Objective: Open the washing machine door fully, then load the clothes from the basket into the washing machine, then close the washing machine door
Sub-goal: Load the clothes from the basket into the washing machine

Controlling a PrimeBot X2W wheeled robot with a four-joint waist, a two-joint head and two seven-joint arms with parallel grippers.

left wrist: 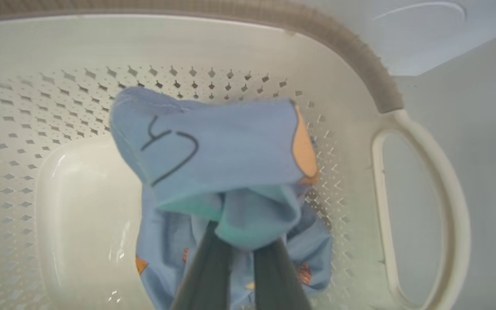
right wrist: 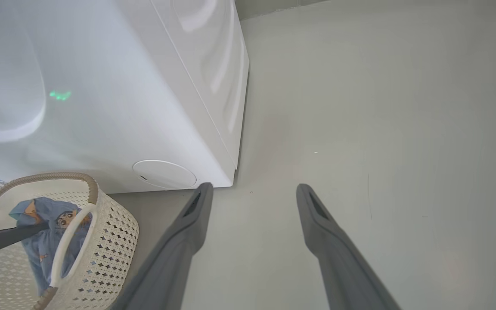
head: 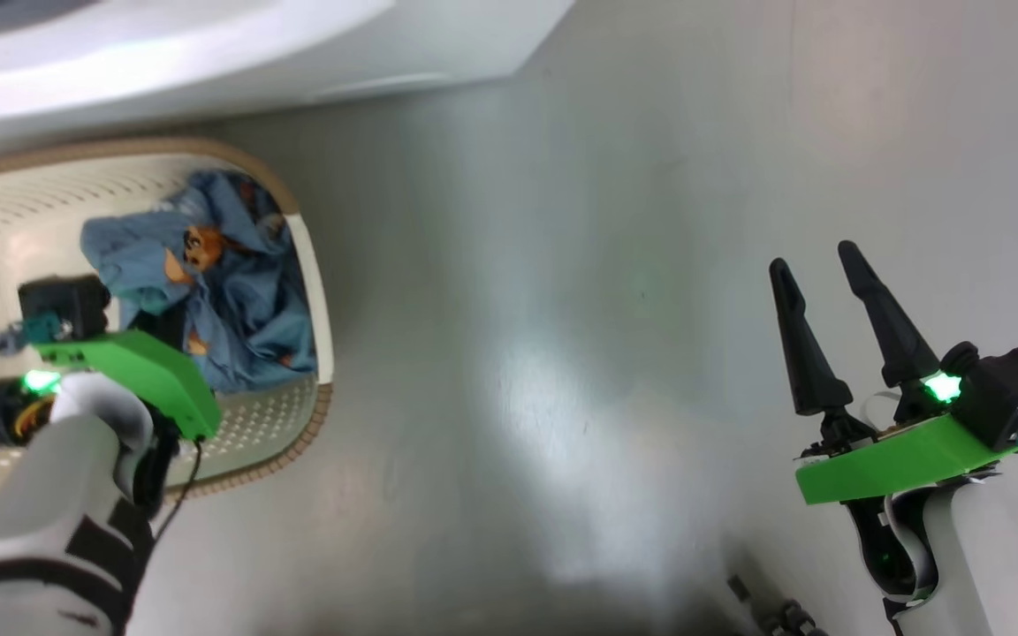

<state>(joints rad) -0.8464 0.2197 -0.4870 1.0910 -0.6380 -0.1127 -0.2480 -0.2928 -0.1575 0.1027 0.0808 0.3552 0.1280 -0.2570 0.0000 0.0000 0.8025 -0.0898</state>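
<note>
One bundle of soft, creased light-blue clothes (left wrist: pixel 213 146), printed with orange cartoon patches and thin black lines, lies bunched inside the basket (left wrist: pixel 347 43). My left claw (left wrist: pixel 243 254) is pinched tight on a fold of this fabric. Its two dark tapered fingers (left wrist: pixel 207 275) are half buried under the cloth.

The basket is a single cream plastic tub with rounded corners. Its walls and floor are pierced by rows of small diamond-shaped holes, with a smooth solid patch at the bottom. It has a brown woven-look rim and a smooth white oval handle (left wrist: pixel 446 206).

The basket stands on the floor (head: pixel 606 353) just beside the washing machine (right wrist: pixel 144 86). This is one big white box with glossy flat panels and a round cover (right wrist: pixel 164 174) low on its front.

My right claw (right wrist: pixel 254 189) hangs well apart from the basket, above the shiny pale grey floor. Its two long fingers are spread wide and hold nothing.
</note>
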